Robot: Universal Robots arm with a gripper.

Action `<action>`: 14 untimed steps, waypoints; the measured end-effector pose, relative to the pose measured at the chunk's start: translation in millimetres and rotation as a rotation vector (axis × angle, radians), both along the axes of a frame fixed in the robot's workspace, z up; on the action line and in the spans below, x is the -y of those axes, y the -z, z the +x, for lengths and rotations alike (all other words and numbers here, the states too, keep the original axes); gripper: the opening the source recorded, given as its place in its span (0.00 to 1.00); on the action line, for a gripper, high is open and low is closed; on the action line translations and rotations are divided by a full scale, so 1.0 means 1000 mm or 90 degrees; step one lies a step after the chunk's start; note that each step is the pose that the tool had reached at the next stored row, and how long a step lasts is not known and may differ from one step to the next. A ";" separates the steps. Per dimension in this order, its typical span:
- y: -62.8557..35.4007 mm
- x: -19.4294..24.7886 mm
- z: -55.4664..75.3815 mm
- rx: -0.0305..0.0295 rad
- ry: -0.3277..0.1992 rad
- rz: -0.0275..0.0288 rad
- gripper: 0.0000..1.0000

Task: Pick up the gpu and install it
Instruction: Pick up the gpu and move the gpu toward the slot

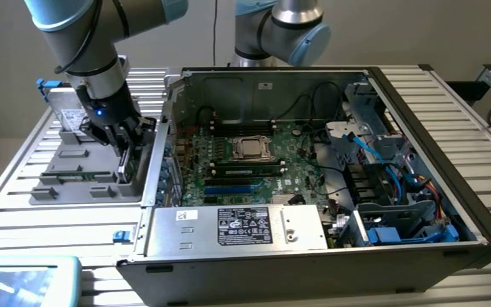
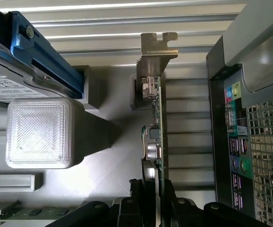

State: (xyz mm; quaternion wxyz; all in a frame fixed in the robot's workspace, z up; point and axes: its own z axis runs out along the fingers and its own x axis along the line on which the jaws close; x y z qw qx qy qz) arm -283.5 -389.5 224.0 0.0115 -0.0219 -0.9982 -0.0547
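Fingers (image 2: 136,201) narrow, one on each flat face of the gpu (image 2: 158,118), pinching its near end. Card stood on edge, seen edge-on from the wrist, silvery bracket (image 2: 159,47) at the far end from the fingers. It sat in the gray tray (image 1: 84,192), at the side next to the computer case (image 1: 433,128), left of centre in the exterior view. In that view the fingers (image 1: 123,139) pointed straight down over the card (image 1: 125,163), with the arm (image 1: 84,45) rising to the upper left of the frame. Hard drive (image 1: 71,118) with white label stood just behind in the same tray, a blue rail (image 2: 46,52) along it. Green memory stick (image 1: 64,170) lay in a tray slot further to the exterior view's left. Case lay open on the slatted bench (image 1: 23,217), motherboard (image 1: 245,169) exposed, power supply (image 1: 237,227) at the lower centre. Case rear ports (image 2: 235,142) just beside the card. Second arm (image 1: 280,32) at top centre behind the case.
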 end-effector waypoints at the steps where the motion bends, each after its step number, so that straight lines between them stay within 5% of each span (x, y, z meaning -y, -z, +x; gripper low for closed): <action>1: 0.0000 0.0000 0.000 0.0000 0.000 0.0000 0.29; 14: 0.0000 0.0000 -0.001 0.0000 -0.001 0.0000 0.29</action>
